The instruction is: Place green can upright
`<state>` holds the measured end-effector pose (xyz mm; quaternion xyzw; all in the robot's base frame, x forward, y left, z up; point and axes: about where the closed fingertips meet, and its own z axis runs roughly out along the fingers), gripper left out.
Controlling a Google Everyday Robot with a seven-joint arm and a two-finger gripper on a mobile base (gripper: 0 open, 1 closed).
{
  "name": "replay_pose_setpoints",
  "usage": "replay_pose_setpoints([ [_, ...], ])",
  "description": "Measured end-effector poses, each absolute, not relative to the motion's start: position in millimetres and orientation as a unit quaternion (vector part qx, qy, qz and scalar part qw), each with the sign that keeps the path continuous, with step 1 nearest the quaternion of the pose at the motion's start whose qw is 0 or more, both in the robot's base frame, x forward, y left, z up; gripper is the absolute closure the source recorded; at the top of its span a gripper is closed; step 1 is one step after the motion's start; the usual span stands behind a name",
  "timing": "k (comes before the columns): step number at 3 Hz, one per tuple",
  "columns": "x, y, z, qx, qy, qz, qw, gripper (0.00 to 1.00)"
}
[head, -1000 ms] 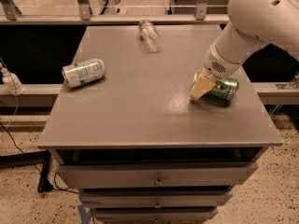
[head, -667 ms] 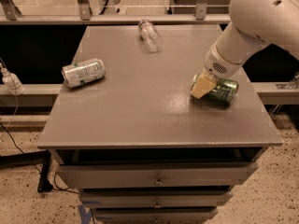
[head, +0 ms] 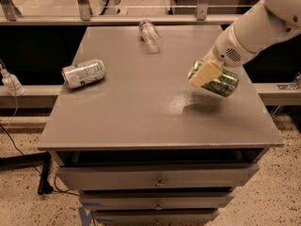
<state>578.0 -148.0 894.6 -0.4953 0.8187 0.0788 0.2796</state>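
The green can (head: 224,83) is shiny metallic green with pale script. It hangs tilted on its side above the right part of the grey table (head: 141,112), with its shadow on the surface below it. My gripper (head: 206,73) comes in from the upper right on a white arm and is shut on the can. A cream-coloured finger pad (head: 205,74) covers the can's left end.
A silver-white can with green print (head: 83,73) lies on its side at the table's left. A clear plastic bottle (head: 149,36) lies at the back centre. The table has drawers (head: 157,180) below. A railing runs behind the table.
The gripper has lifted the green can off the table surface; it was resting on the table before and now hangs above its shadow.
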Motion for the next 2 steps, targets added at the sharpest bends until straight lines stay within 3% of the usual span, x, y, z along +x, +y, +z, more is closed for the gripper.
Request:
replay_pose_setpoints([
  [2,571.9,-69.7,944.9,-0.478,0.738,0.232,0.417,1.0],
])
